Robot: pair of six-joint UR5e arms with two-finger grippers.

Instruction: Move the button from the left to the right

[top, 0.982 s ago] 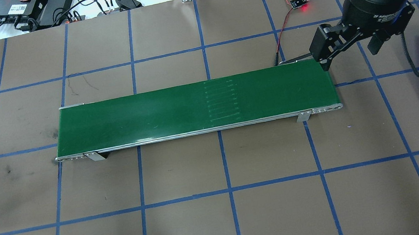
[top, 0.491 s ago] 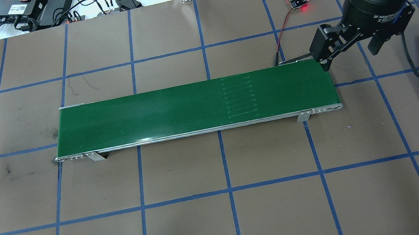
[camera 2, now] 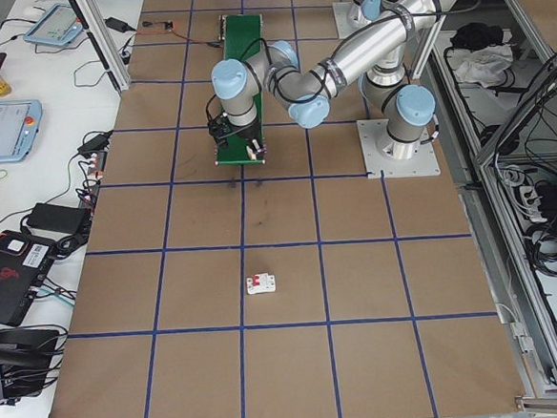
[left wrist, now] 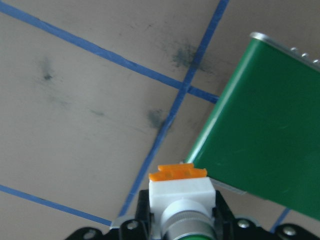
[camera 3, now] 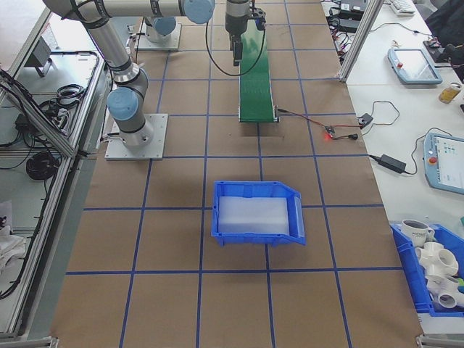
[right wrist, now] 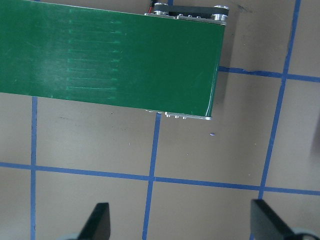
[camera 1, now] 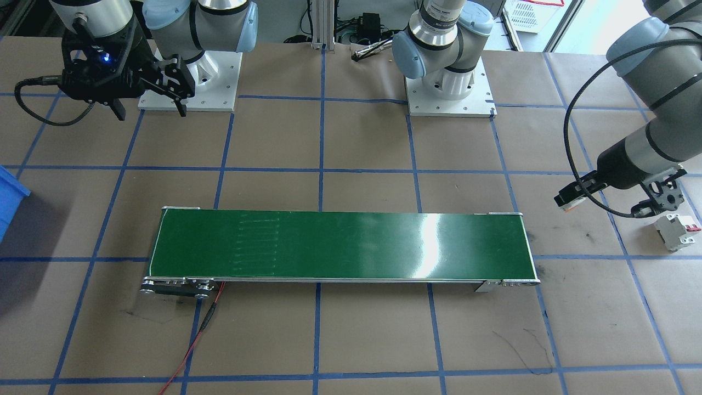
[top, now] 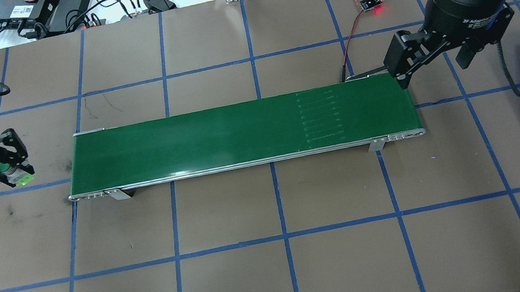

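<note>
In the front-facing view we see the left two-finger gripper (camera 1: pixel 570 198) just off the end of the long green conveyor belt (camera 1: pixel 340 245), pinching the small push-button with its white body and orange base (camera 1: pixel 569 203) above the brown, blue-taped table (camera 1: pixel 362 340). A boxy white circuit breaker with red levers (camera 1: pixel 678 231) lies on the table near it. The right black gripper (camera 1: pixel 148 107) hangs spread open and empty past the belt's other end, beside the corner of a blue plastic bin (camera 1: pixel 11 203).

From overhead, we find the button's round green cap (top: pixel 22 180) between the left gripper's (top: pixel 14 174) fingers, beside the belt's (top: pixel 236 133) left end. The right gripper (top: pixel 431 67) is spread wide by the belt's right end, near a small circuit board with a red light (top: pixel 372 3).

In the left wrist view, we see the button (left wrist: pixel 182 197) clamped between the fingers, its orange base pointing toward the belt's corner (left wrist: pixel 260 130).

In the right wrist view, two separated fingertips (right wrist: pixel 97 220) frame bare table below the belt (right wrist: pixel 110 55).
</note>
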